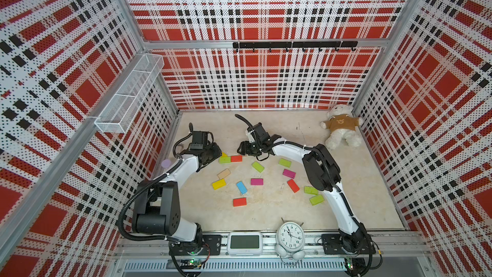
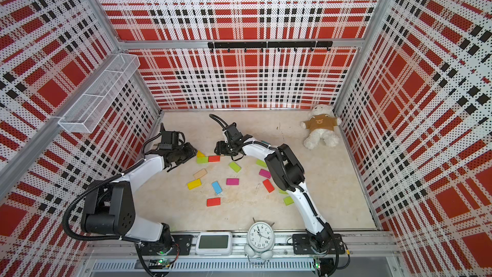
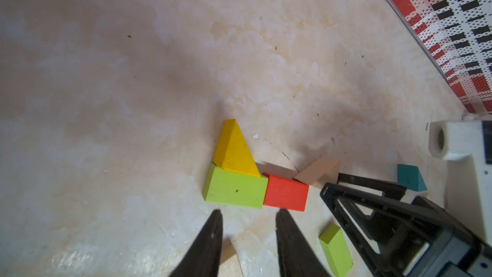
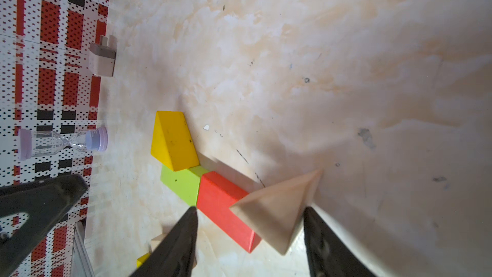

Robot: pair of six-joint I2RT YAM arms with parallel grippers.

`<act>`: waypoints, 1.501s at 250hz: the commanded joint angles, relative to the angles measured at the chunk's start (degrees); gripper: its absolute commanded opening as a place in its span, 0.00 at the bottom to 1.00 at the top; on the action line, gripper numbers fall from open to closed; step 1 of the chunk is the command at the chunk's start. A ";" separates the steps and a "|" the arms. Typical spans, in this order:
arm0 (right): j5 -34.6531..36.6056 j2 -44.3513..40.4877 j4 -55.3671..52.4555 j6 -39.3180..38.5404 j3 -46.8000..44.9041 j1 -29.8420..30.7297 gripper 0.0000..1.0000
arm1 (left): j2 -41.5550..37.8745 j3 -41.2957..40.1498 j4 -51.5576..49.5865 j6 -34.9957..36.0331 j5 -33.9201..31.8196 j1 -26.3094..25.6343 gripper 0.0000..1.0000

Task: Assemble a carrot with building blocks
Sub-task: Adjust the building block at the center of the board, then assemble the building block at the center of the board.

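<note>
Straddling blurred tan triangle [image 4: 277, 214], right claw [image 4: 250, 209] spread; left claw [image 3: 249, 211] spread (tips near lime block [image 3: 234, 190], yellow triangle [image 3: 234, 150]).

In a top view the floor [image 1: 372, 195] is bare at lower right and along the back wall at upper centre, with the teddy bear [image 1: 342, 126] filling the upper right corner. The middle is strewn with loose blocks [image 1: 257, 181]. The left gripper [image 1: 219, 153] and right gripper [image 1: 239, 150] crowd the joined blocks [image 1: 225, 159] from either side, leaving little gap between.
</note>
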 commanded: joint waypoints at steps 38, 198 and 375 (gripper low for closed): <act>1.66 -7.76 3.77 -2.15 -2.90 -0.10 0.67 | -3.62 1.61 -10.92 0.09 -8.51 -4.66 0.66; -0.67 -28.39 12.05 -2.43 -29.10 -3.48 0.70 | -2.79 -2.66 -20.24 -11.55 -21.52 -19.08 0.80; -1.92 -24.60 13.59 0.51 -27.75 -4.59 0.69 | 7.65 -1.06 -12.35 -9.37 -15.19 -14.90 0.71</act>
